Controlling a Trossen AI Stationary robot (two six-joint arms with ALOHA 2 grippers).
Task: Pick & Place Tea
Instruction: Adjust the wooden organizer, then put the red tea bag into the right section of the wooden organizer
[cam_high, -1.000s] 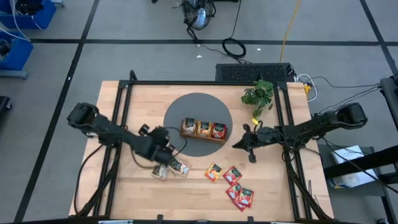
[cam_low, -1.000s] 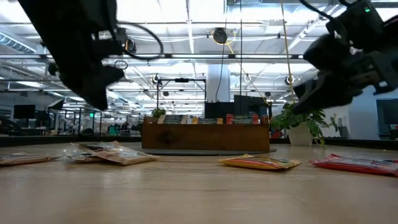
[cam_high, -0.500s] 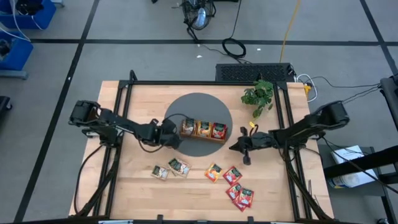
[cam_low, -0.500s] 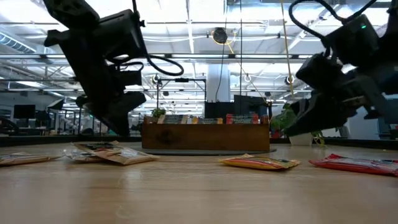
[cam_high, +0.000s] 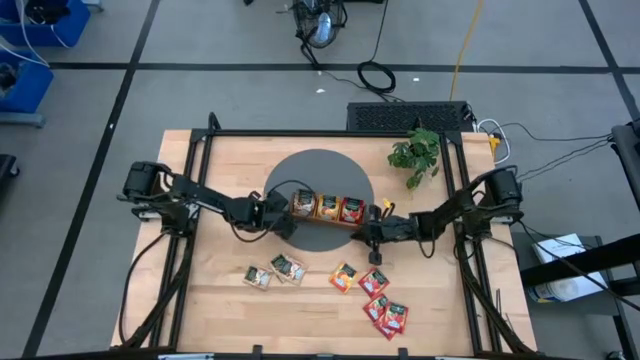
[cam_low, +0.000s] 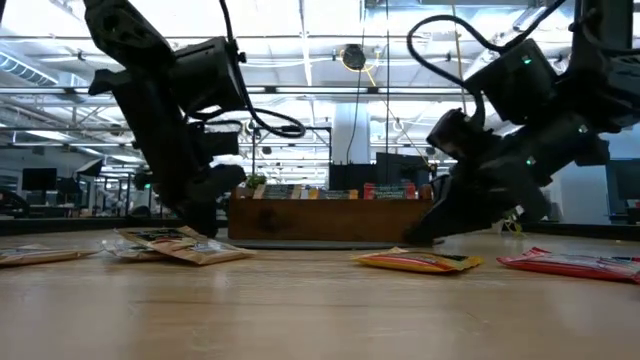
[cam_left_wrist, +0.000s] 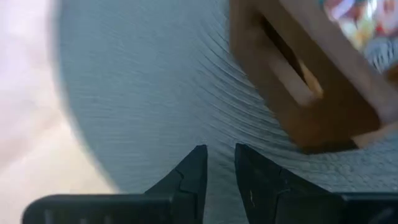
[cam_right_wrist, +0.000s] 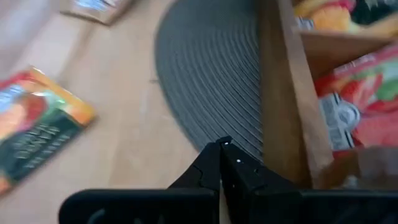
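Note:
The tea is loose sachets on the wooden table: three beige, one orange-yellow (cam_high: 344, 277) and several red (cam_high: 385, 305). More sachets stand in the brown wooden tray (cam_high: 327, 208), which rests on a round grey mat (cam_high: 318, 170). My left gripper (cam_high: 283, 222) is low over the mat at the tray's left end (cam_left_wrist: 292, 93), slightly open with nothing between its fingers (cam_left_wrist: 194, 169). My right gripper (cam_high: 362, 238) is shut, low over the mat's near right part, beside the tray's near wall (cam_right_wrist: 280, 118). My left gripper slants down close above the mat (cam_left_wrist: 155, 93); whether its tips touch the mat, I cannot tell. My right gripper's shut tips (cam_right_wrist: 222, 148) stand just off the tray's near wall, close over the mat's edge; I cannot tell if they touch either.
A small potted plant (cam_high: 415, 152) stands at the table's far right. Black frame rails (cam_high: 195, 190) run along the table's left and right sides. Bare wood lies along the near left part (cam_high: 215, 310).
My left gripper has left the beige sachets, going toward the far edge and down to the tray's left end, turning as it went. My right gripper has moved left toward the tray and sunk close to the mat. The sachets and tray have stayed put.

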